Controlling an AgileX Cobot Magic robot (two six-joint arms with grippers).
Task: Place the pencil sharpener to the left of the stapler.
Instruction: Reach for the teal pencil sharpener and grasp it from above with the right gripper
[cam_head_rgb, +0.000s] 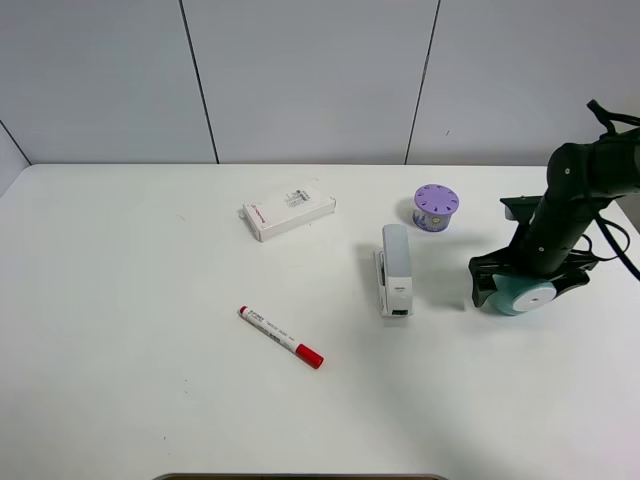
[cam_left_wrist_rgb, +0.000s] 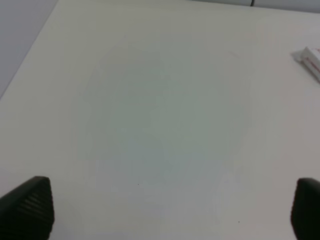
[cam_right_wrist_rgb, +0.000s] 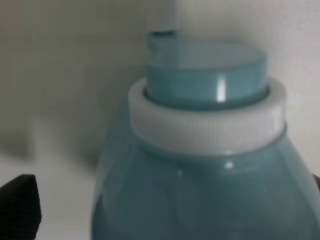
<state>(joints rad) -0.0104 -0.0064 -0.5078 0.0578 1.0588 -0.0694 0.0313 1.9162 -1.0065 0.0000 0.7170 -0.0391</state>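
Observation:
The teal pencil sharpener (cam_head_rgb: 522, 293) lies on the table at the right, its white end face toward the front. My right gripper (cam_head_rgb: 530, 284) is lowered over it and open, one finger on each side. In the right wrist view the pencil sharpener (cam_right_wrist_rgb: 200, 165) fills the frame, and a dark fingertip (cam_right_wrist_rgb: 20, 202) stands apart from its side. The grey and white stapler (cam_head_rgb: 395, 269) lies to the sharpener's left, its length running front to back. My left gripper (cam_left_wrist_rgb: 167, 210) is open over bare table, holding nothing; its arm does not show in the high view.
A purple holed cylinder (cam_head_rgb: 436, 207) stands behind the stapler, to its right. A white box with red print (cam_head_rgb: 288, 210) lies at the back middle, and its corner (cam_left_wrist_rgb: 310, 57) shows in the left wrist view. A red-capped marker (cam_head_rgb: 280, 336) lies at the front left of the stapler.

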